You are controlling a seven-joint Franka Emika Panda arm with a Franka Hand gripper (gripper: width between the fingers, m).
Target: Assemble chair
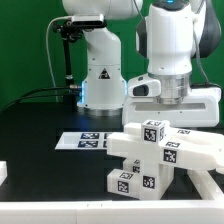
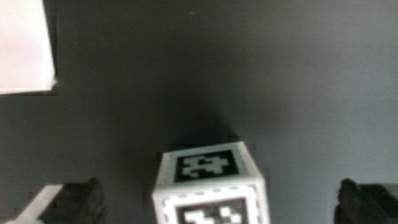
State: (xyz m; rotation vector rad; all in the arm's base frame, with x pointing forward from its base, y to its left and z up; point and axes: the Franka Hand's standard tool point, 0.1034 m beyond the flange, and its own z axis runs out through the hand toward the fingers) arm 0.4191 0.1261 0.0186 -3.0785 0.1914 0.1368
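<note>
Bench (image 1: pixel 40 120): black top, fills the lower half of the exterior view and the dark ground of the wrist view

Arm (image 1: pixel 172 45): large, white, at 1 o'clock in the exterior view, its wrist block hanging just behind the chair parts; a second white base with a triangle sticker stands behind at 12 o'clock

Chair (image 1: pixel 150 155): chunky white plastic parts, gathered at 4 to 5 o'clock in the exterior view, each with black-and-white square tags
- long flat slab across the stack, running toward 3 o'clock
- tagged post (image 2: pixel 208 185) upright on top of the stack, in front of the wrist; in the wrist view another tagged part sits between the two fingers, apart from both
- lower block at 6 o'clock, resting on the bench, two tags on its front

Marker board (image 1: pixel 82 140): thin, flat, white, several tags, lying on the bench at 9 o'clock of the chair parts, just beside them

Claw (image 2: pixel 214 203): spread wide, dark fingertips (image 2: pixel 68 203) showing at either side of that other tagged part, nothing pinched; hidden behind the chair parts in the exterior view

White piece, unidentified, at the exterior view's left edge, well apart from the stack
</note>
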